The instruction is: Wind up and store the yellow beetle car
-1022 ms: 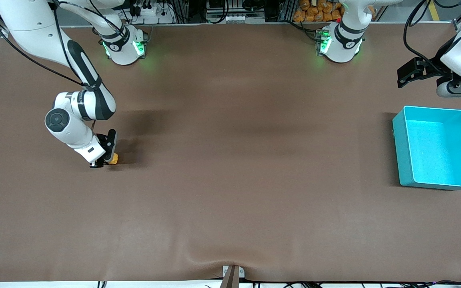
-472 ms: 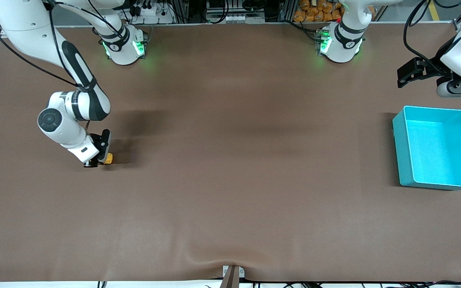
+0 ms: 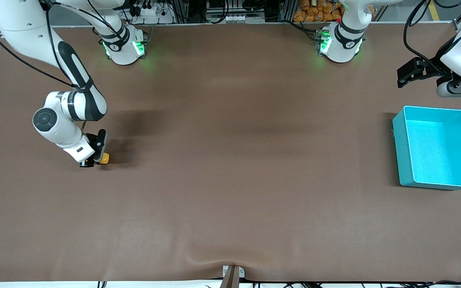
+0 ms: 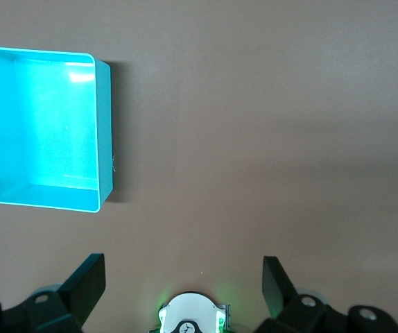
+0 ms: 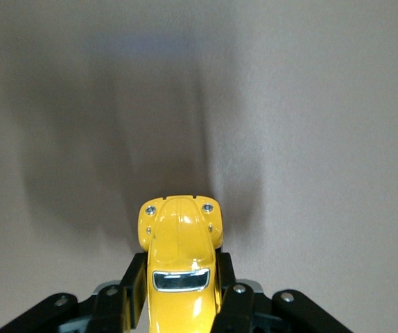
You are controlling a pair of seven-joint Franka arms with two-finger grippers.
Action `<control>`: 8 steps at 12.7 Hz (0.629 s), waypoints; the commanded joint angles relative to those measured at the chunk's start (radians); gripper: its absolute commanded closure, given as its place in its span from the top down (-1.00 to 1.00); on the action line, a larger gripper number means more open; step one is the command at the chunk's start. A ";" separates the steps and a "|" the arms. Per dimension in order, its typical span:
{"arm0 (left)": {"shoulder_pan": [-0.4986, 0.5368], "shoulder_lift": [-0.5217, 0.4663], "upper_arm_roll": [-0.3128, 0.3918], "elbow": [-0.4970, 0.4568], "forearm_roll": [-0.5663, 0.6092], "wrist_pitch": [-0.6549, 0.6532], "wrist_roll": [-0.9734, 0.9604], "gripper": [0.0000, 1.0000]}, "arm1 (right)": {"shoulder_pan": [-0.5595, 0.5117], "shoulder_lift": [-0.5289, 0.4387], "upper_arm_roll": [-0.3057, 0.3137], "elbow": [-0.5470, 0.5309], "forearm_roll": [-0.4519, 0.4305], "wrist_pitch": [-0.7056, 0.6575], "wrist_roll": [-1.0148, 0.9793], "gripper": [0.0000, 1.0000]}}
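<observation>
Right gripper (image 3: 94,159) is sitting low at the right arm's end of the table (image 3: 230,180), fingers pinching the yellow beetle car (image 3: 104,159) by its sides. In the front view the car is showing as a small yellow spot at the fingertips, down at the table surface; whether its wheels are touching the cloth I cannot tell. Holding it this low probably serves the winding step, since a pull-back toy needs its wheels dragged along the table. Left gripper (image 3: 408,74) is waiting up over the table near the left arm's end, jaws spread, holding nothing. Teal bin (image 3: 435,147) is standing well apart from the car, at the left arm's end, nearer to the front camera than the left gripper, and is looking empty, so storing is not yet done.

Left wrist view: left gripper (image 4: 184,277) is hanging with its fingers (image 4: 87,281) wide apart, looking down at the teal bin (image 4: 103,132) and bare brown table (image 4: 268,139). Parking there beside the bin likely keeps it ready for the storing step.

Right wrist view: right gripper (image 5: 182,291) is clamping the yellow beetle car (image 5: 180,257) on both flanks, its rounded end pointing away from the wrist and dark window between the fingers. Side grip is leaving the wheels free underneath, which suits rolling it.
</observation>
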 commanded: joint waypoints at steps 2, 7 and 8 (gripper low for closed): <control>0.002 -0.009 0.000 0.001 -0.005 -0.012 -0.004 1.00 | -0.077 0.094 0.011 0.005 -0.011 0.038 -0.090 -0.31; 0.005 -0.007 0.000 0.001 -0.005 -0.012 -0.004 1.00 | -0.111 0.113 0.011 0.023 -0.008 0.038 -0.133 -0.31; 0.003 -0.007 0.000 0.001 -0.005 -0.012 -0.004 1.00 | -0.120 0.121 0.012 0.031 -0.006 0.038 -0.153 -0.31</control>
